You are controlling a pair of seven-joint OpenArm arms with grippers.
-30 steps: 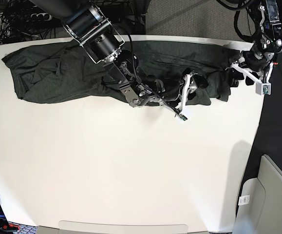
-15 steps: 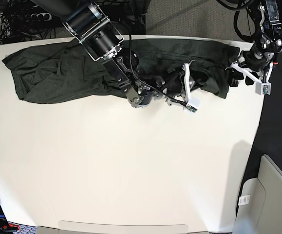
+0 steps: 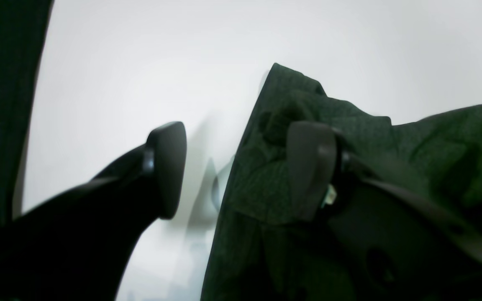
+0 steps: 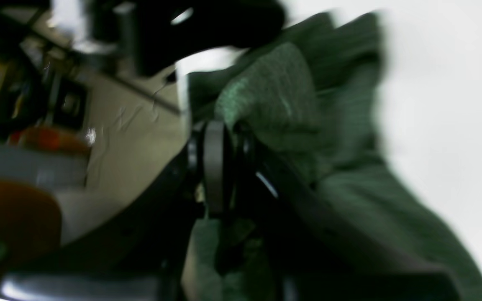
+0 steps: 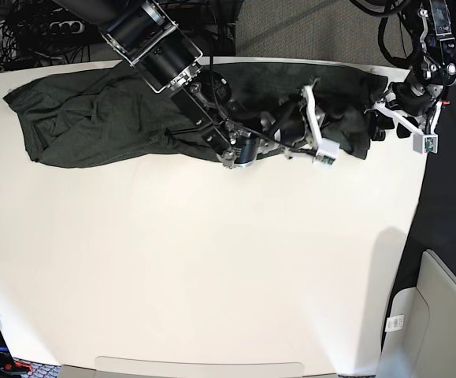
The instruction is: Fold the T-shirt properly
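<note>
Along the upper edge of the white worktop (image 5: 212, 268) the T-shirt (image 5: 86, 122) is seen crumpled and unfolded, its cloth pinched in the closed right pincer (image 5: 310, 130) while the left pincer (image 5: 381, 118) stands open, so folding is judged barely begun.

The right gripper (image 5: 297, 124) has closed its jaws on a fold of the T-shirt (image 5: 94, 118) and has moved toward the far right part of the table (image 5: 212, 276). The cloth between the jaws has gone along, gathered and lifted into a bunch.
</note>
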